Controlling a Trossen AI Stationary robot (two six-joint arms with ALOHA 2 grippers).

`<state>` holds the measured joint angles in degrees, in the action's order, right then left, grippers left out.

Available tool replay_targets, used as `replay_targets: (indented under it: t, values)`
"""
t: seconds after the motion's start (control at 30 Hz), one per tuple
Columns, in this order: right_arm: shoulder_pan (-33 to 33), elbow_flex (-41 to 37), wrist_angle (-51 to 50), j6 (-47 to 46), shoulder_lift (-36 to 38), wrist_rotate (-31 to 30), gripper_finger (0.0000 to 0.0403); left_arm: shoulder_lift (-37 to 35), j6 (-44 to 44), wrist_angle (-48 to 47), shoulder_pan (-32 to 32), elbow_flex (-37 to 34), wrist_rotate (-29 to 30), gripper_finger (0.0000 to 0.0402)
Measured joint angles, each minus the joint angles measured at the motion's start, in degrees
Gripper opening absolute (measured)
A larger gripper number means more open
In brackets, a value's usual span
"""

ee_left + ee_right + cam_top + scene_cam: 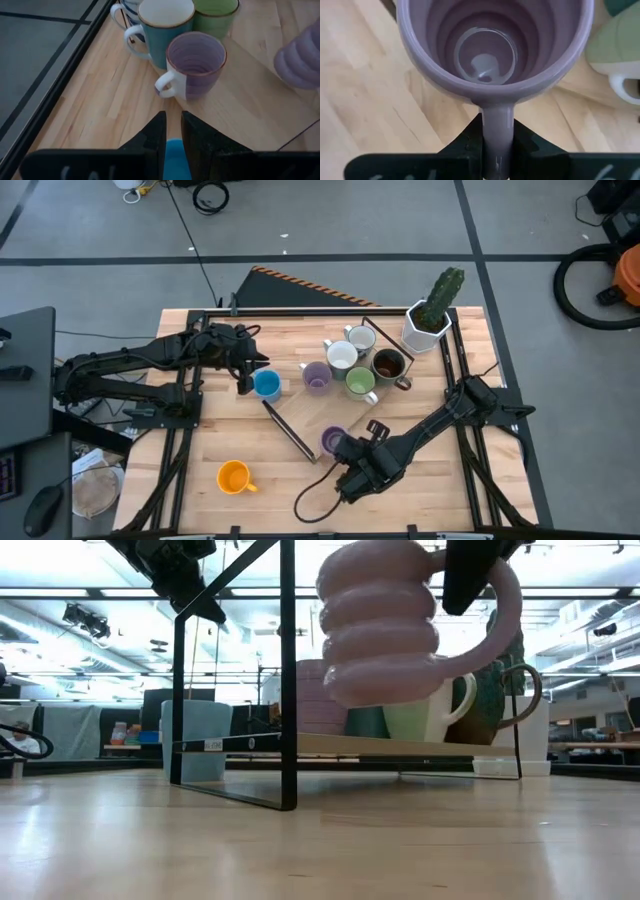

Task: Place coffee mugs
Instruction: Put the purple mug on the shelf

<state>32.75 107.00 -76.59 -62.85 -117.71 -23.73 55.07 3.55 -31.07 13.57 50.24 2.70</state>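
My right gripper (342, 448) is shut on a ribbed lilac mug (380, 630), which hangs above the table near its middle. My left gripper (248, 383) is slightly open above a blue mug (266, 385) at the table's left of centre. That mug stands on the table. At the far middle several mugs stand upright in a cluster: a smooth lilac one (316, 377), a green one (360, 383), a dark brown one (388, 365) and two with white insides (342, 356). An orange mug (233, 477) stands alone near the front left. My left gripper has nothing pinched between its two fingers; the blue mug shows beyond them. They slant down at the mug from the table's left side. My right gripper pinches the lilac mug's handle (497, 125) between its two fingers, which lie across the handle and slant down from above. The mug hangs clear of the table, its mouth up (490, 60) and its handle toward the gripper.
A thin black wire frame (290, 430) stands across the table's middle. A white faceted pot with a cactus (430, 320) sits at the far right corner. A black cable (310, 505) loops near the front edge. Bare wood lies at the front right.
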Motion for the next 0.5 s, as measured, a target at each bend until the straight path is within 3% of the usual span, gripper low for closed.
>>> replay_targets:
  t: [0.5]
  values:
    - [-3.31, -3.98, 1.12, -0.4, 1.81, -1.77, 0.0051, 0.02, 0.06, -1.04, 0.01, 0.0, -0.01, 0.0064]
